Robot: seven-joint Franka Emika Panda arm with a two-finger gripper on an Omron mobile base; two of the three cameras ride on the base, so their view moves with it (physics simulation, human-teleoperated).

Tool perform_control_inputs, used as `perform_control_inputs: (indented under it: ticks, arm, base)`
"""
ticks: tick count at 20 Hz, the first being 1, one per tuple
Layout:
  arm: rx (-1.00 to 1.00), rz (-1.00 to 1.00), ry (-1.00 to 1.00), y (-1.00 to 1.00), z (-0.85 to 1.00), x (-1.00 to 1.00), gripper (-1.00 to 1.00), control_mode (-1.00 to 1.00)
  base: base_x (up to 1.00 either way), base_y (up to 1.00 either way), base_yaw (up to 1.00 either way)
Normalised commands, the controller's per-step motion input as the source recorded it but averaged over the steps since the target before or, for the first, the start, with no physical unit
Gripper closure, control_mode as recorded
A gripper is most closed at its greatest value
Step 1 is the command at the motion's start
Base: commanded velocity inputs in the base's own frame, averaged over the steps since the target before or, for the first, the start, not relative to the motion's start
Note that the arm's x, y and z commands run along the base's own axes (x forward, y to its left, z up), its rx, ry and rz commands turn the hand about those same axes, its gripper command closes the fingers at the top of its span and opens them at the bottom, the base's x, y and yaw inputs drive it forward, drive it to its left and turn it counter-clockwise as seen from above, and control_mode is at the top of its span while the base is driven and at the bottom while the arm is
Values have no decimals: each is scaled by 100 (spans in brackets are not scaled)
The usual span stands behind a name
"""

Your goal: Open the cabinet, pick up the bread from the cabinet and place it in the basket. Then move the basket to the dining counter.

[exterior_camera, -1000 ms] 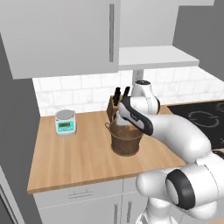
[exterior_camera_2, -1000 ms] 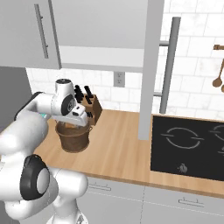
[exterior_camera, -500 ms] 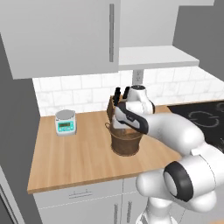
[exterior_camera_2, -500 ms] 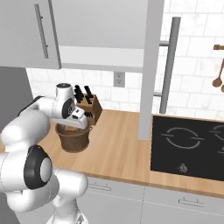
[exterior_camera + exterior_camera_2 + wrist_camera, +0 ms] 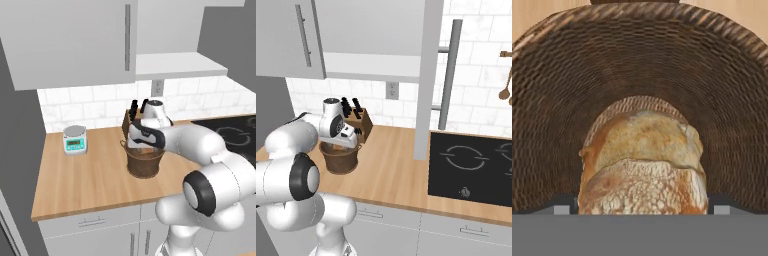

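Bread [image 5: 643, 165] down inside the basket [image 5: 637, 70], still held above the woven floor and ringed by dark wicker on all sides. Gripper [image 5: 642, 210] right above it, jaws spread wide, one dark tip showing on each side of the loaf and both pressing in, so clamped rather than released, by the look of it. Loaf lies lengthwise toward the far wall, crusty end nearest the camera, probably because it was lowered straight in from above.

Basket [image 5: 145, 160] standing upright on the worktop [image 5: 85, 175], just in front of the knife block [image 5: 131, 119], the hand [image 5: 145, 136] buried in its mouth. Scale [image 5: 75, 140] well off to one side, no obstacle. From the other side, basket [image 5: 340, 159] sits near the front-left part of the worktop, hob [image 5: 471, 167] well apart.

Cabinet door [image 5: 426, 75] hanging open, edge-on, handle [image 5: 448, 72] facing the room, shelf [image 5: 175, 65] bare above the wall socket. Worth minding on the way up: straight vertical exit looks free, but that door leaf stands between basket and hob.

Placing step looks still under way; basket carry to the dining counter not yet begun. Next call, as a judgement: open the jaws to release the bread, lift clear of the rim, then go for a rim or loop-handle grip. Tight spots: knife block just behind, wicker wall close round the fingers. Open room lies toward the front edge of the worktop.
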Motion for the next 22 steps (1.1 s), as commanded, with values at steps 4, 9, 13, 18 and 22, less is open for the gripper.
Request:
perform_control_inputs:
  ticks: [4, 9, 13, 18, 22]
  arm:
    - [0, 0, 0, 1, -25, 19, 100, -100]
    - [0, 0, 0, 2, -28, 25, -100, -100]
    - [0, 0, 0, 4, -11, 21, -100, -100]
    - [0, 0, 0, 0, 0, 4, -100, -100]
    - [0, 0, -2, 0, 1, -13, -100, -100]
  base:
    - [0, 0, 0]
    - [0, 0, 0]
    - [0, 0, 0]
    - [0, 0, 0]
    - [0, 0, 0]
